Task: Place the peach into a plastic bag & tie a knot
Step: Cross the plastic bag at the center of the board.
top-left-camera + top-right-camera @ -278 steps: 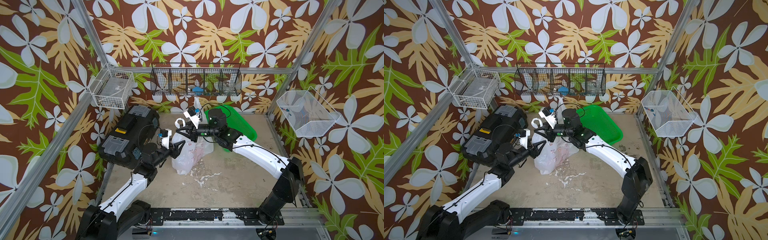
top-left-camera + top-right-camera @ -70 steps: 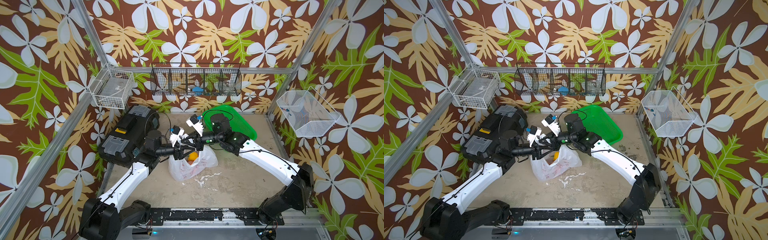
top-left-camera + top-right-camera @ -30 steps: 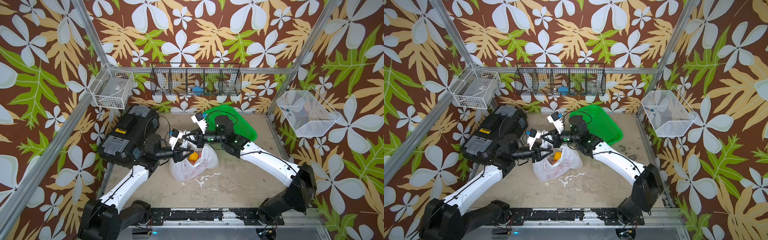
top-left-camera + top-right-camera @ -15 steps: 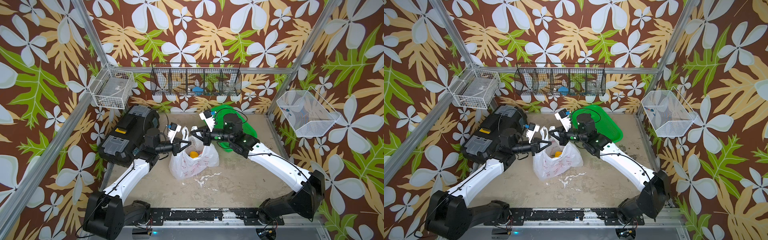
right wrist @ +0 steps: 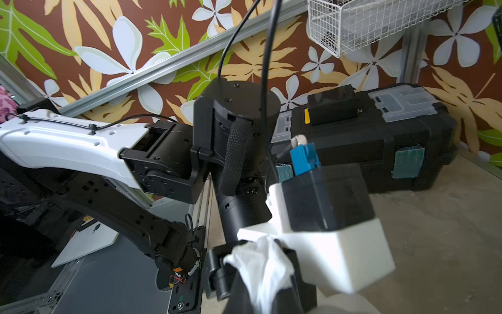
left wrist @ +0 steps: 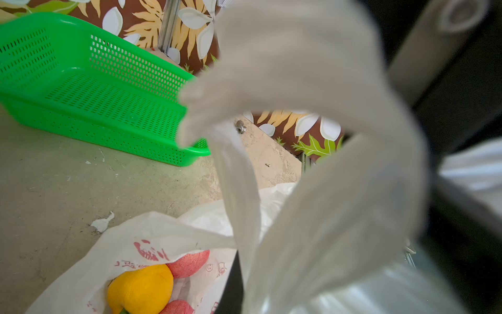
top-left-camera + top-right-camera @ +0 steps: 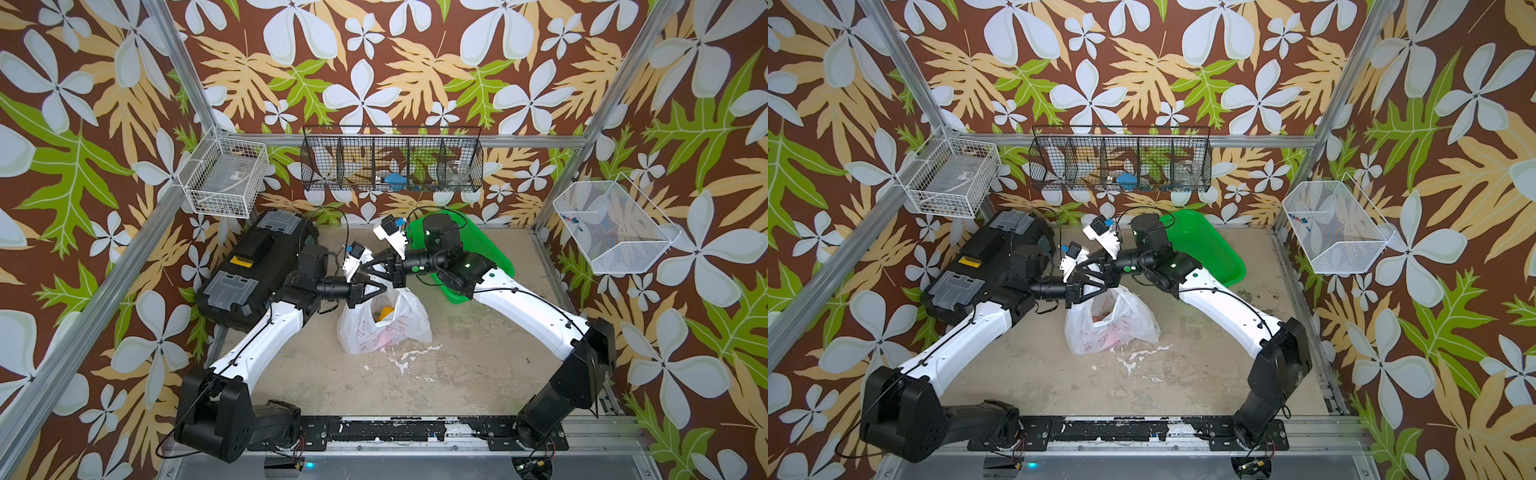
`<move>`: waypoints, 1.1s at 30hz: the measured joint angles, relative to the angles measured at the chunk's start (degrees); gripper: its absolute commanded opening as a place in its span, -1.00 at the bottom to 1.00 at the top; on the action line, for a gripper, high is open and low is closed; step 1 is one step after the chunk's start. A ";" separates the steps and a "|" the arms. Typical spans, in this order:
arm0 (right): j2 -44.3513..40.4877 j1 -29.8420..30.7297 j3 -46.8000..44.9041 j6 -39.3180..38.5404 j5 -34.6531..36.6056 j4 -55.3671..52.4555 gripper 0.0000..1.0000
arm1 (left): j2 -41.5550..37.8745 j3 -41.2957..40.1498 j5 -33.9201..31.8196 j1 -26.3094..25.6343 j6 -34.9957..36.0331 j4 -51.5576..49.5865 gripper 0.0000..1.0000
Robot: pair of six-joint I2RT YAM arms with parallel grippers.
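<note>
Plastic bag (image 7: 361, 332) thin, translucent, crinkly; green basket (image 7: 1208, 245) perforated glossy plastic; tabletop (image 7: 457, 374) rough, matt.

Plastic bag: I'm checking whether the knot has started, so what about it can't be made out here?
- Whether a knot exists: both top views, the left gripper and right gripper cover that spot.
- Left gripper's grip: left wrist view, behind the blurred handle near the lens.
- Most of the plastic bag: right wrist view, only a bunch shows; the rest lies below the bottom edge.

The plastic bag (image 6: 141, 233) carries red printed marks (image 6: 150, 251), too smeared and small to be read.
</note>
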 measured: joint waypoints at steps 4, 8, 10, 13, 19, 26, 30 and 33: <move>0.26 -0.33 -1.40 0.22 -1.66 0.35 -1.00 | -1.46 -1.38 -1.33 0.46 1.70 -0.59 -0.33; 1.03 -0.55 -1.79 1.25 0.07 0.52 -1.00 | -2.29 -1.90 -1.09 0.85 3.93 -0.55 -0.15; 1.22 -0.83 -1.86 1.40 0.59 0.59 -1.00 | -3.21 -2.73 -0.66 1.20 4.22 0.52 -0.03; 1.22 -0.74 -2.54 1.92 1.09 1.57 -1.00 | -4.96 -4.76 0.26 1.99 3.78 3.08 0.52; 1.18 -0.76 -4.33 3.98 1.49 3.48 -1.00 | -5.68 -8.24 2.54 2.32 -3.28 12.81 0.68; 0.66 0.28 -5.16 7.58 1.99 6.54 -1.00 | -3.74 -8.26 2.97 0.44 -8.94 20.44 0.66; 0.68 0.48 -5.66 9.35 3.41 8.09 -1.00 | -3.23 -8.48 3.06 -2.29 -10.78 23.82 0.59; 0.68 0.70 -5.95 10.73 4.11 8.63 -1.00 | -2.80 -8.83 2.93 -2.99 -11.50 25.14 0.50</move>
